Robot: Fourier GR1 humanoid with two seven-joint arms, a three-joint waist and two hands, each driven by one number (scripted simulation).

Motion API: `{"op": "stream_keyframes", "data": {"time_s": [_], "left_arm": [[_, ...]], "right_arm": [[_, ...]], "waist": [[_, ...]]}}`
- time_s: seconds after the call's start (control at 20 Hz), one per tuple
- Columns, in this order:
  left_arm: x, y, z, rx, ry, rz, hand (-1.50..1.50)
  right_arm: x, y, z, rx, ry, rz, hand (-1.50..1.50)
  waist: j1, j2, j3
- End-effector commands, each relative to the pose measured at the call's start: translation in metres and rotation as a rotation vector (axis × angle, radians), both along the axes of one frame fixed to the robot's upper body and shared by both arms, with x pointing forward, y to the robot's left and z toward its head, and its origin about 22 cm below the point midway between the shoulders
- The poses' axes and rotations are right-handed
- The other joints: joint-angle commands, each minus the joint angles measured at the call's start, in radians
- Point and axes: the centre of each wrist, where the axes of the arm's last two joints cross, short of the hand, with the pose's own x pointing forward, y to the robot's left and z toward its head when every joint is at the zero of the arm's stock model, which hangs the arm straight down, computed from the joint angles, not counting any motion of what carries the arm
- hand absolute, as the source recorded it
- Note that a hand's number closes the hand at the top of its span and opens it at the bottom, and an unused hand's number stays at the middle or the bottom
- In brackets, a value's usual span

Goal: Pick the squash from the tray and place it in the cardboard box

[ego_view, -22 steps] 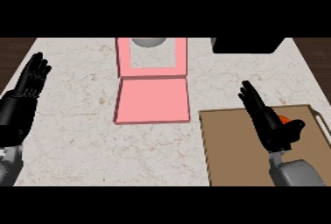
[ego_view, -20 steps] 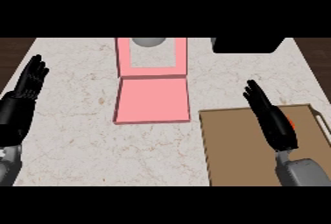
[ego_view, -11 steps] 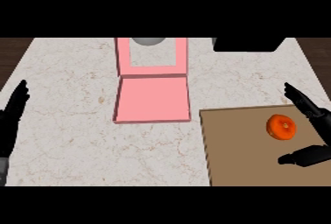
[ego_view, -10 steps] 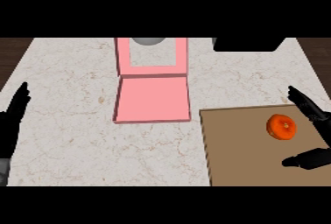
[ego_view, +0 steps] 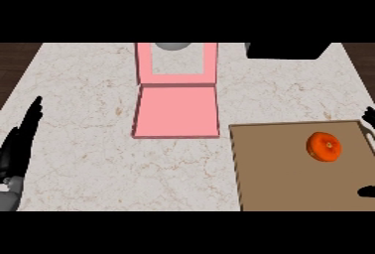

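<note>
Squash (ego_view: 324, 146): orange, round, lying on the brown tray (ego_view: 285, 178) toward its far right corner, untouched.
Cardboard box (ego_view: 176, 110): pink, open, left of and farther than the tray.
Left hand (ego_view: 22, 144): left edge, fingers straight, holding nothing.
Right hand (ego_view: 368, 117): only tips at right edge; grip state not discernible.
Counter (ego_view: 88, 109): pale marble.

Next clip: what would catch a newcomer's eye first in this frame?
The bright orange squash stands out first, lying alone toward the right of the brown tray at lower right. Next comes the pink box, open at the counter's middle, with its lid folded back toward the far edge. The left robot hand rests open at the left edge; only dark tips of the right robot hand show at the right edge.
</note>
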Motion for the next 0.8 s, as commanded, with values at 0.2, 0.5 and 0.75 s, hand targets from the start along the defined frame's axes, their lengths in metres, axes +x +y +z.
{"op": "stream_keyframes", "data": {"time_s": [0.2,0.5,0.75], "left_arm": [[0.009,-0.005,0.01,0.009,0.005,-0.025,0.0],[0.017,-0.01,-0.003,-0.003,0.02,-0.005,0.0],[0.015,-0.006,-0.006,0.011,0.027,0.023,0.0]], "right_arm": [[0.027,-0.026,0.044,-0.408,0.034,0.186,-1.5],[0.059,-0.018,0.07,-0.651,0.146,0.272,-1.5],[0.082,0.013,0.053,-0.711,0.229,0.35,-1.5]], "waist": [[0.023,-0.005,-0.003],[0.014,-0.004,-0.005],[-0.009,-0.01,-0.006]]}}
